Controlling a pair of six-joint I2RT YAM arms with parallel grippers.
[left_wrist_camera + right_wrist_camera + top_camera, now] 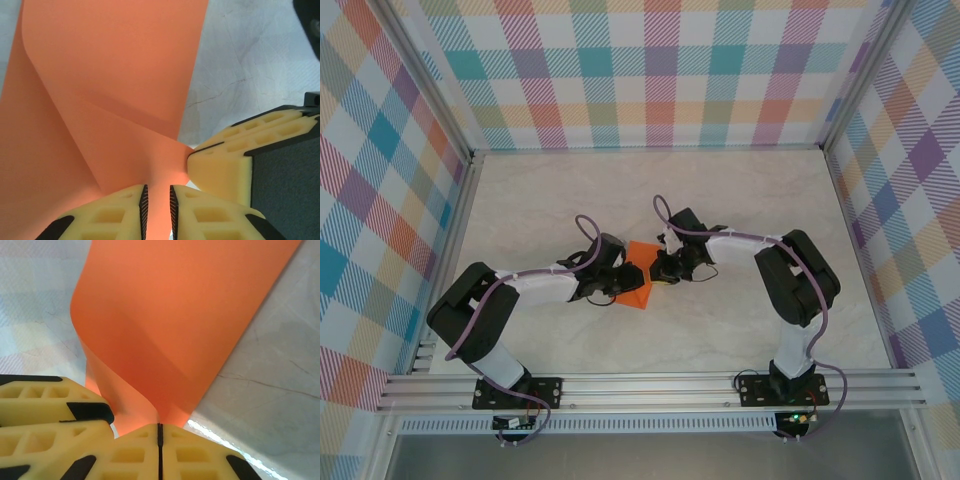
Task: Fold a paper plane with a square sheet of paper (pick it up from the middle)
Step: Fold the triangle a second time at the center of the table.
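paper: thin bright orange square paper sheet point(638, 282), curling away ahead of fingertips
axis: can't tell tbh
left gripper point(157, 192): open around it
right gripper point(159, 430): clamped on it

Looks like a lab test cell: plaid-printed panel walls point(660, 70), aluminium frame rail point(650, 385), pale marbled counter point(570, 190).
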